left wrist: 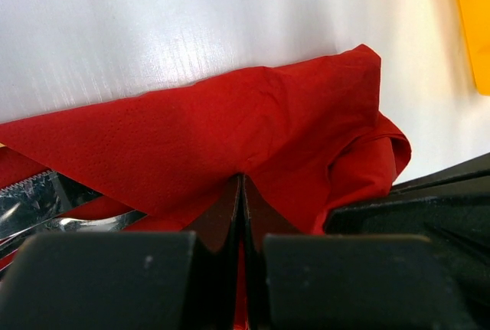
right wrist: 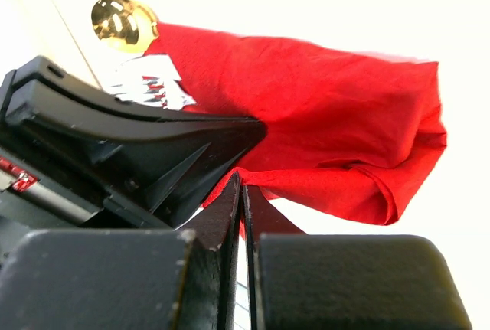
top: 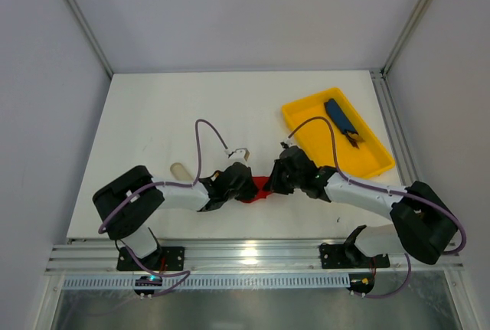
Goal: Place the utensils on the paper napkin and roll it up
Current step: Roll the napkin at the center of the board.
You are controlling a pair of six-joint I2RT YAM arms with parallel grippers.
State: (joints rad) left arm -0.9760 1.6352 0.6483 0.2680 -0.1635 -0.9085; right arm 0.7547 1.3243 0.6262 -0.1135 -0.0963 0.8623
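Rolling step on the table's (top: 153,115) near half: left gripper (left wrist: 242,192) and right gripper (right wrist: 243,196) both clamp the paper napkin (left wrist: 230,123) over the utensils (right wrist: 122,22); next, turn together, evenly.

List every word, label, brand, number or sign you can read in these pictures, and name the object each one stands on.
None can be read.
The thin red paper napkin, the yellow plastic tray, the flat dark-blue oblong item and the white table show no print.
A small red patch at the left edge of the right wrist view is too blurred to read.
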